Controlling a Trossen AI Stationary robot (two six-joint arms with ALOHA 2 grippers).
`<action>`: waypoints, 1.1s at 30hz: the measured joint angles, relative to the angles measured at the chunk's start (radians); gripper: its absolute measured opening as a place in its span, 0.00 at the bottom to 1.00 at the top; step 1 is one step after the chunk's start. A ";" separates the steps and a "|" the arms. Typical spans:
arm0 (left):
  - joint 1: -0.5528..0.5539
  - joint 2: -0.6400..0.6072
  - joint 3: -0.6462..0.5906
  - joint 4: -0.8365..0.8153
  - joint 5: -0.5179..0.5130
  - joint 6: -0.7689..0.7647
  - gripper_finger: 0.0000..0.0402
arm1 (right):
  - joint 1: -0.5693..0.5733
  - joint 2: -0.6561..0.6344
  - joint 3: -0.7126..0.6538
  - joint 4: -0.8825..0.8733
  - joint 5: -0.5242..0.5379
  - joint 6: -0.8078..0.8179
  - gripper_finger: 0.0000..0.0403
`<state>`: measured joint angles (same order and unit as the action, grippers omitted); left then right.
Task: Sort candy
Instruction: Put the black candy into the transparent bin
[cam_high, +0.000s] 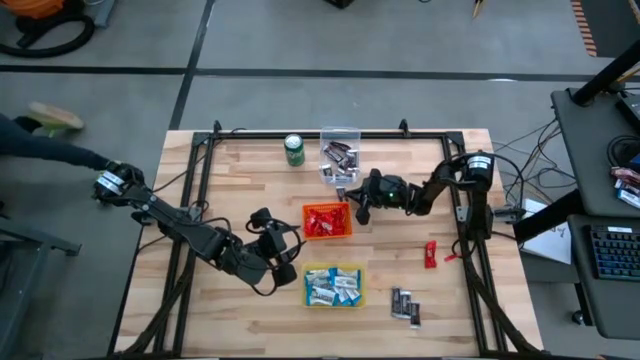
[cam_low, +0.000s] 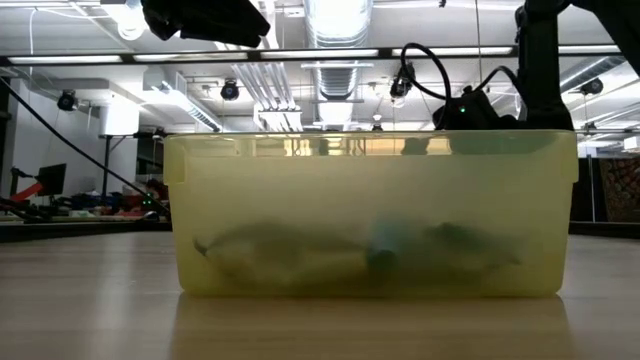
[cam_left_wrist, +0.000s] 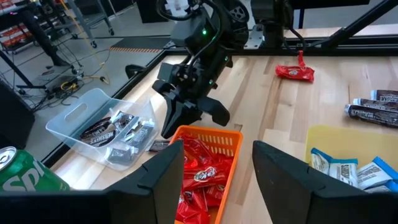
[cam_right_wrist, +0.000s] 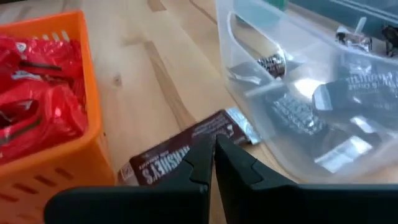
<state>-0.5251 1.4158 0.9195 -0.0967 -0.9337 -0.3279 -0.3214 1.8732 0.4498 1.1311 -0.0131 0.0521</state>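
Wooden counter (cam_high: 400, 250) holds three bins. Right gripper (cam_right_wrist: 213, 152), fingers nearly together and holding nothing, hangs over a dark candy bar (cam_right_wrist: 186, 151) lying flat between the orange bin (cam_high: 327, 221) of red candy and the clear bin (cam_high: 340, 155) of dark candy. Left gripper (cam_left_wrist: 245, 171), fingers partly apart and empty, waits beside the yellow bin (cam_high: 333, 287).

high: overhead | low: table-level | wrists: close, sharing orange bin (cam_left_wrist: 205, 155)
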 joint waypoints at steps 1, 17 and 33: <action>0.000 0.000 0.000 0.000 0.000 0.000 0.43 | 0.000 0.000 0.002 -0.001 -0.006 0.000 0.02; 0.000 0.000 0.000 0.000 0.000 0.000 0.43 | 0.000 0.001 0.034 -0.090 -0.013 0.007 0.02; 0.000 0.000 0.000 0.000 0.000 0.000 0.43 | 0.000 -0.208 0.029 -0.534 -0.013 -0.042 0.02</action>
<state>-0.5251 1.4158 0.9195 -0.0971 -0.9337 -0.3279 -0.3214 1.6656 0.4787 0.5974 -0.0257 0.0102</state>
